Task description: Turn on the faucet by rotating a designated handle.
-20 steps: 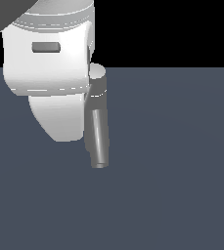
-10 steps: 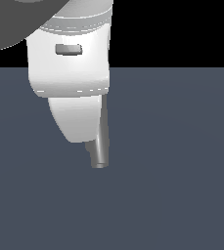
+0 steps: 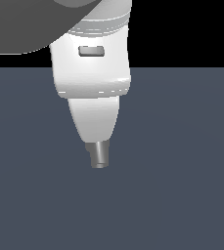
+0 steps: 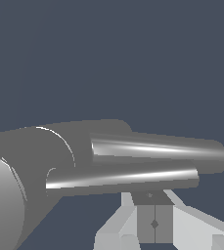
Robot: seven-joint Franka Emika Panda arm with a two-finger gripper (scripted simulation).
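Fingers (image 4: 154, 222) pressed together just beside handle (image 4: 123, 178).

A bare simulated test scene, not a furnished room: a flat, featureless slate-blue floor (image 3: 182, 195) spreads around the grey metallic cylindrical faucet (image 4: 45, 161), under a plain black backdrop (image 3: 182, 29).

pincer (image 3: 95, 119) in front of faucet (image 3: 100, 155) | handle (image 4: 123, 178) beside spout (image 4: 157, 152)
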